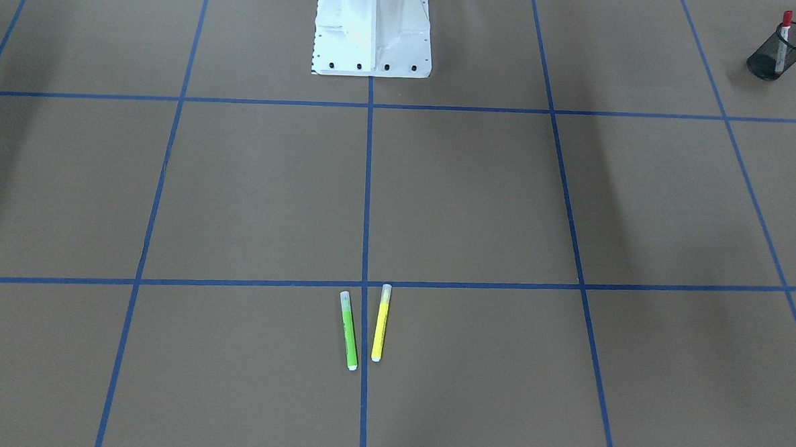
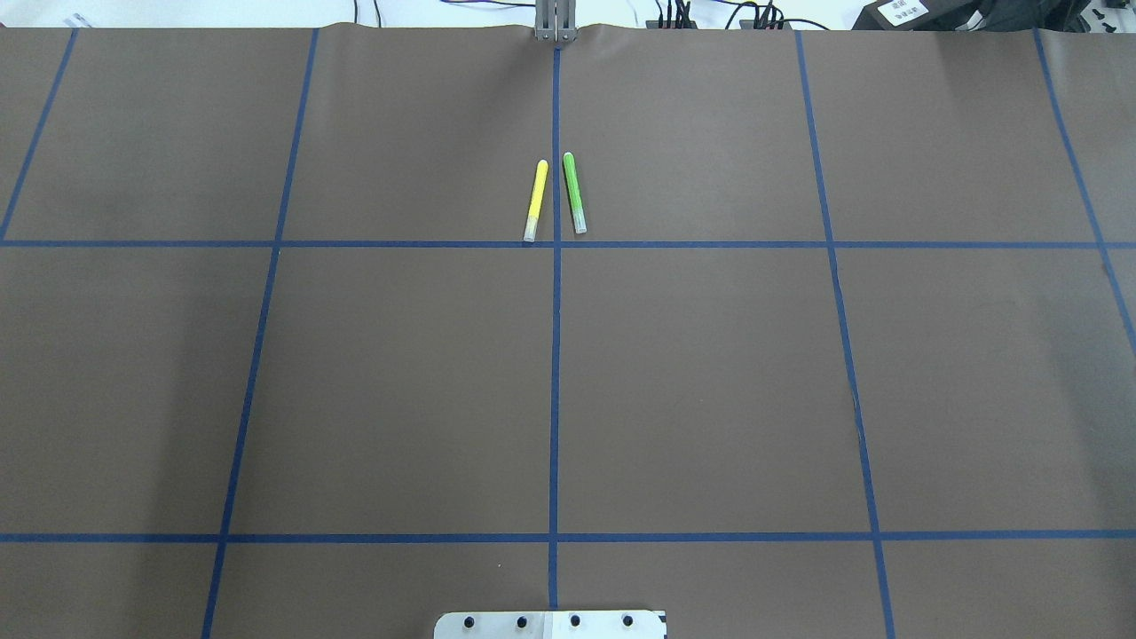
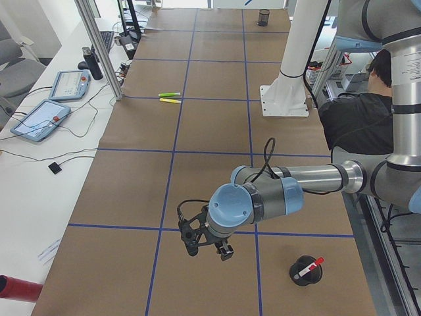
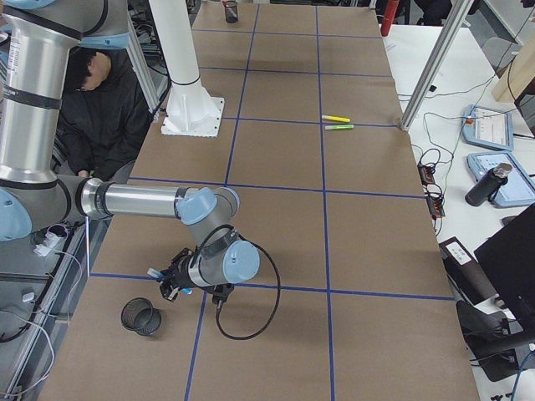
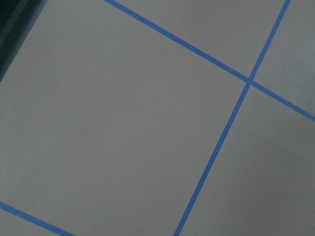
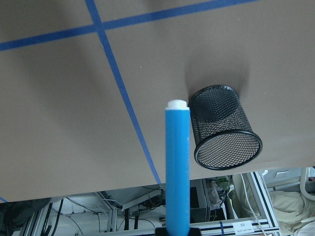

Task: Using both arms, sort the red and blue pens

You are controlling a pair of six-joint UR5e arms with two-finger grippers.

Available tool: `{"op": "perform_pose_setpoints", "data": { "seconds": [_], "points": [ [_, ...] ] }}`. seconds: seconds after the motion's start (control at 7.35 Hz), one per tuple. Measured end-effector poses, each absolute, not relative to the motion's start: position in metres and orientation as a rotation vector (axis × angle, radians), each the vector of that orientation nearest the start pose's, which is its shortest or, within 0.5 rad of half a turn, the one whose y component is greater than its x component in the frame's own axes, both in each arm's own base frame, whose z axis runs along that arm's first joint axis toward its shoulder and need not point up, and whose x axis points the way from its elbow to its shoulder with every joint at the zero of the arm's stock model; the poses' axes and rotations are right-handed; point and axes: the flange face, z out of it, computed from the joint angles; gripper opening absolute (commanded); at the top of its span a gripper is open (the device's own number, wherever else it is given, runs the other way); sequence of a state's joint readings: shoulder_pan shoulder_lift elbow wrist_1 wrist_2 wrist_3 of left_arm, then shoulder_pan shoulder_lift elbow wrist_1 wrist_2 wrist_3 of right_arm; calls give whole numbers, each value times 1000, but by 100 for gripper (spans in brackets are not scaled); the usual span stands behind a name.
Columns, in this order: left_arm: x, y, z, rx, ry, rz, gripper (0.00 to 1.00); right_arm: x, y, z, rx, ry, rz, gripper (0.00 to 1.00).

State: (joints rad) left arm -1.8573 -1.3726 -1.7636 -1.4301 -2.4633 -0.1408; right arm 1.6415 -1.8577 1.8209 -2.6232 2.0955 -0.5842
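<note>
1. Now the right gripper (image 4: pixel 173 282) pinches the blue highlighter (image 6: pixel 177 167) around its middle. Its fingers are pressed tight on the pen.
2. The blue highlighter is up in the air over the table (image 2: pixel 399 382). Its white end points out, close beside a black mesh cup (image 6: pixel 224 130), but the pen is outside the cup.
3. That cup stands on the table, near the edge, at the robot's right end.
4. The red marker (image 1: pixel 784 31) leans inside another black mesh cup (image 1: pixel 761 65) at the robot's left end of the table. Its red cap pokes up over the rim.
5. The left gripper (image 3: pixel 207 245) hangs over the table near that other cup and does not touch it. Its fingers are spread wide.
6. The green highlighter (image 2: pixel 574 193) and the yellow highlighter (image 2: pixel 535 201) lie side by side on the far part of the table. A blue tape line runs between them. They are well apart from both cups.
7. A person (image 3: pixel 358 122) in dark clothes is behind the robot.
</note>
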Motion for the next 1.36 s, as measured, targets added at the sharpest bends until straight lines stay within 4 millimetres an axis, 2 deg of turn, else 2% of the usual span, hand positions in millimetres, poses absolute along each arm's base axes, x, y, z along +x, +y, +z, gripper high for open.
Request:
{"op": "perform_pose_setpoints", "data": {
  "seconds": [0.41,1.36],
  "points": [
    [-166,-370,654,-56,906,-453,100,105,-198,735,-913,-803,-213,0],
    [-166,-375,642,1,919,-427,100,100,-152,804,-1100,-855,-129,0]
  ]
}}
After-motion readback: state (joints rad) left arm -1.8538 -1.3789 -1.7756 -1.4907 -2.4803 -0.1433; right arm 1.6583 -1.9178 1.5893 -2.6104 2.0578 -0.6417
